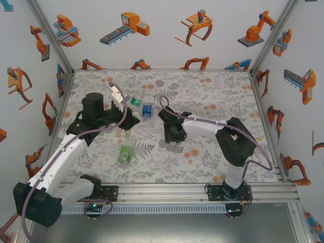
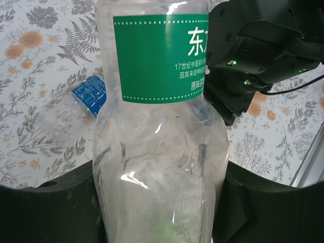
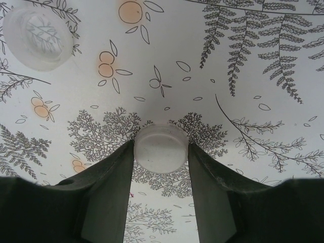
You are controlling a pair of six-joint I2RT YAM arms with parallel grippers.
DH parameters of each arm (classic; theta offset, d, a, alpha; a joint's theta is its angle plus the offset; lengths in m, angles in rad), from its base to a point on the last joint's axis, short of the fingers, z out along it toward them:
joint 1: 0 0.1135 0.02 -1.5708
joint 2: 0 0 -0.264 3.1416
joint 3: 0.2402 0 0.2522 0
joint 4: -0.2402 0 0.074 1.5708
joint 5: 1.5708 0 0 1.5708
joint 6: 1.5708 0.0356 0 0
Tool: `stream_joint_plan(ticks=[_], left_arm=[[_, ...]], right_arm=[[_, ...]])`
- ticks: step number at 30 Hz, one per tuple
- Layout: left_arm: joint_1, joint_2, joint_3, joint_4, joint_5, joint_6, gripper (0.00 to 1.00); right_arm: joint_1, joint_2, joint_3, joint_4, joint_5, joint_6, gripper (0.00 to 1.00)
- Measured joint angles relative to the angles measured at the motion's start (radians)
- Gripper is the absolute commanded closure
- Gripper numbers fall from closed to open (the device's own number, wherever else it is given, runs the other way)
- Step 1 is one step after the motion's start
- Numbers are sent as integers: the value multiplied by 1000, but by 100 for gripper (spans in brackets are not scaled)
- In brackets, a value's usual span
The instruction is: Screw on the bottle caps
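Bottle cap [image 3: 161, 148], white and round, between the two dark fingers [image 3: 109, 197] of the right gripper [image 3: 161, 157]. Both inner faces flank its rim, and the jaws stand about half open, closing on it, low over the floral tablecloth [image 3: 167, 66]. Whether the cap rests on the cloth cannot be told. Beyond it, well apart toward the upper left of the right wrist view, a second bottle cap [image 3: 38, 38], pale and translucent, lies on the cloth.

In the overhead view, nearest the arm bases, a bright-green-labelled bottle [image 1: 125, 155] lies on its side on the table. Farther in, the right gripper points down at the cloth near the table's middle.

The left gripper [image 2: 159, 217] is clamped on the lower body of a clear bottle [image 2: 162, 152] with a green band printed in white characters; its neck is out of frame. Past this one, a blue-labelled bottle [image 2: 83, 101] lies on its side on the cloth, with the black right arm [image 2: 253, 45] behind.
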Motion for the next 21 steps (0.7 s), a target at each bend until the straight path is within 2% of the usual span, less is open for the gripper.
stream_joint_plan(ticks=[12,21], left_arm=[[-3,8,0,3,-2,8,98],[-26,7,0,-11,36,89,98]], right_arm=[[1,-17,-12,3,7,-6,62],[1,-257,-37,47,-12,-144,60]])
